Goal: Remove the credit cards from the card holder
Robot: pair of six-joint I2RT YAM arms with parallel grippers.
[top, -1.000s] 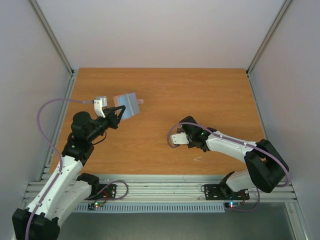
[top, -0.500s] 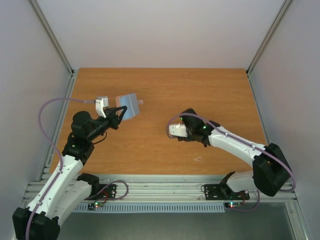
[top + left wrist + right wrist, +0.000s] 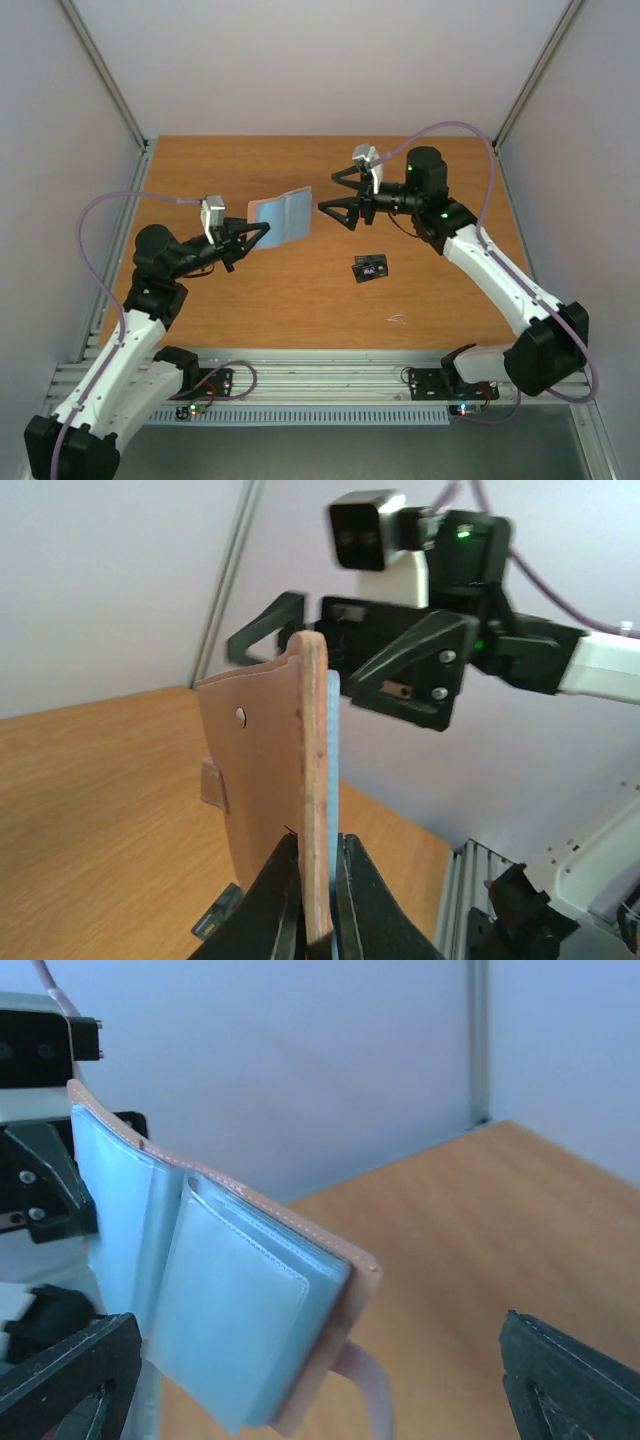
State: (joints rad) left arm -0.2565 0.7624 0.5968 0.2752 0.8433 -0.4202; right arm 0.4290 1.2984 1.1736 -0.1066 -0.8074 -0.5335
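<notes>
Tan-pink card holder held in the air, with the right arm lined up to take hold of the holder itself.

Top view: the left gripper [image 3: 262, 230] pinches the card holder [image 3: 283, 214] above the table [image 3: 300, 310]. The right gripper [image 3: 328, 190] faces it with jaws spread, near but apart, and a black card [image 3: 371, 268] lies on the wood. Left wrist: the holder is seen edge-on, clamped at its lower edge. Right wrist: blue-grey pockets [image 3: 235, 1335] face the spread fingers [image 3: 65, 1375], and no card edge shows clearly. The holder is probably light and floppy at the fold, and the cards thin, stiff and slick. Best to nip a card's exposed edge and pull along the pocket.
</notes>
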